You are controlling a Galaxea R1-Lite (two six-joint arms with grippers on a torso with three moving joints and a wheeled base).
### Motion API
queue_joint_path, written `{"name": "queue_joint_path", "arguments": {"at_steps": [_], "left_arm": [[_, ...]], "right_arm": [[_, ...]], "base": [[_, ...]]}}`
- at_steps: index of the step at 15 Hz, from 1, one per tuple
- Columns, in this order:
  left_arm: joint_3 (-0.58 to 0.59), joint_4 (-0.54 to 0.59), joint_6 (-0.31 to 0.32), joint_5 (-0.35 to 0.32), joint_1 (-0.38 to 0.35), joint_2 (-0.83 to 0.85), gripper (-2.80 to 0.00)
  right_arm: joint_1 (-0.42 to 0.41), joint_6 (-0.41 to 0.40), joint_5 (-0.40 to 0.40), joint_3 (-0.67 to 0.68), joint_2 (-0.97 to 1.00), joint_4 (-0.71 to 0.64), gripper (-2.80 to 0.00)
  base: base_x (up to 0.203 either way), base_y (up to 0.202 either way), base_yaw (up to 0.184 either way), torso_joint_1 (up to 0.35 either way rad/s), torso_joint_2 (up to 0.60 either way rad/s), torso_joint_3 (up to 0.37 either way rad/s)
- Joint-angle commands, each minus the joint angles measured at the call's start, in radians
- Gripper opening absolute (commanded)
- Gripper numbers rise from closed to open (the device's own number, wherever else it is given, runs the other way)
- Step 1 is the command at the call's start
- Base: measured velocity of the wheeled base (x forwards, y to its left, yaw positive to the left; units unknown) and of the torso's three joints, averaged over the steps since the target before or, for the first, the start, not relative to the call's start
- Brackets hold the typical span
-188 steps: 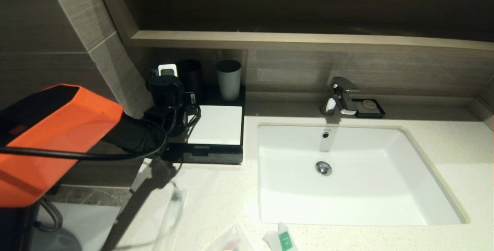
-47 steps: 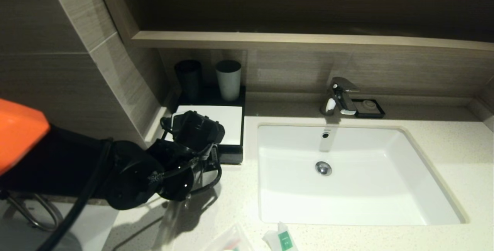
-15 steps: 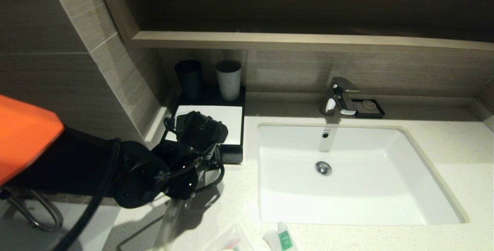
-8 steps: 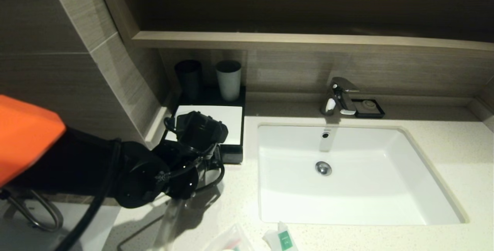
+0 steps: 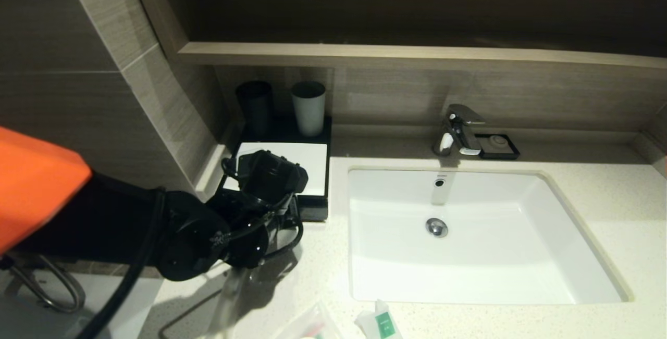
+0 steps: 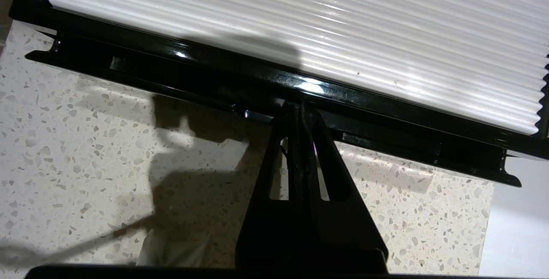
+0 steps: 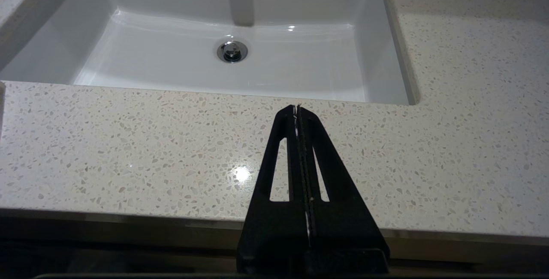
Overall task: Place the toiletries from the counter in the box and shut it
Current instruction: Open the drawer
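Note:
The black box [image 5: 314, 208] with its white top panel [image 5: 310, 164] stands at the counter's [image 5: 312, 266] back left. In the left wrist view my left gripper [image 6: 297, 109] is shut, its tips against the front lip of the box's drawer [image 6: 386, 135], below the ribbed white panel [image 6: 300, 26]. In the head view the wrist hides those fingers. The toiletries lie at the counter's near edge: a long thin sleeve [image 5: 229, 302], a clear pouch [image 5: 312, 326] and a white sachet with a green label [image 5: 380, 323]. My right gripper [image 7: 297, 108] is shut and empty over the counter [image 7: 128, 150] in front of the basin.
The white basin [image 5: 469, 245] fills the counter's middle, with a faucet [image 5: 458, 128] and a small black soap dish [image 5: 499, 145] behind it. A dark cup [image 5: 255, 102] and a grey cup [image 5: 308, 107] stand behind the box. A wooden ledge [image 5: 417, 55] runs above, and a tiled wall closes the left side.
Since the earliest frame my left arm has come from above the box's left side down to its front. Over the last second nothing has visibly moved.

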State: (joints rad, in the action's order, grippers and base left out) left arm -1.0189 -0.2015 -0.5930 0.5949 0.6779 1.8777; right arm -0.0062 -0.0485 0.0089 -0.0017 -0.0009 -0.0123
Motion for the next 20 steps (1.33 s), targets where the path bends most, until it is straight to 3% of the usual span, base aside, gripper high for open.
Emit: {"name": "queue_joint_path", "arguments": {"at_steps": [1, 20], "left_arm": [[0.0, -0.001, -0.004, 0.002, -0.001, 0.008, -2.8], [0.006, 0.022, 0.013, 0.002, -0.001, -0.006, -2.8]], "right_arm": [[0.0, -0.001, 0.0, 0.0, -0.001, 0.0, -2.8], [0.0, -0.001, 0.0, 0.0, -0.001, 0.0, -2.8]], "base": [[0.0, 0.0, 0.0, 0.0, 0.0, 0.0], [0.0, 0.0, 0.0, 0.0, 0.0, 0.0]]}}
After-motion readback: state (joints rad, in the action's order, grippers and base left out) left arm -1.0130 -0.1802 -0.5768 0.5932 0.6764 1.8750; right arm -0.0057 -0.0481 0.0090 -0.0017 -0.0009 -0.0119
